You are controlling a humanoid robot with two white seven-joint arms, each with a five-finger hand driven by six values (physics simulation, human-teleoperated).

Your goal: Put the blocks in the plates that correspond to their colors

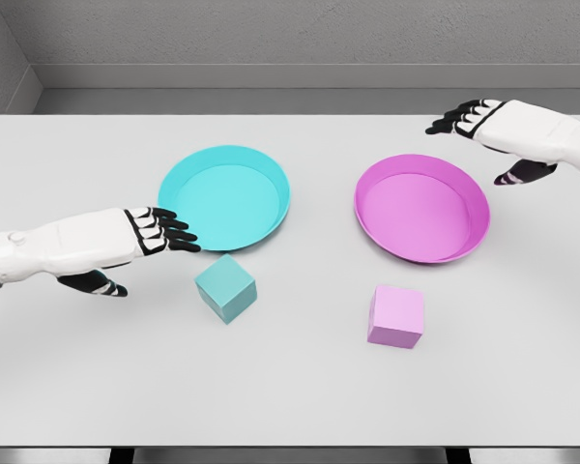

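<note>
The left robot hand [145,232] reaches in over the pale grey bench [290,387] with its black-tipped fingers [174,232] stretched out nearly flat and its thumb hanging below; it holds nothing. Just past its fingertips lies the round, shallow turquoise plate [271,174], whose near-left rim sits close to the fingertips, though whether they touch cannot be told. Slightly ahead of and below those fingertips, toward the robot, the small turquoise cube-shaped block [226,287] rests on the bench, apart from the hand and just outside the turquoise plate's near rim.

The right robot hand [503,130] hovers at the far right side of the bench, fingers extended and relaxed, thumb dropped below the palm, gripping nothing. Inward of it and nearer the robot sits the round, shallow magenta plate [367,213], its far-right rim near the thumb. The light pink cube-shaped block [396,316] stands well apart from this hand, on the bench just in front of the magenta plate's near rim. Both plates hold nothing.
</note>
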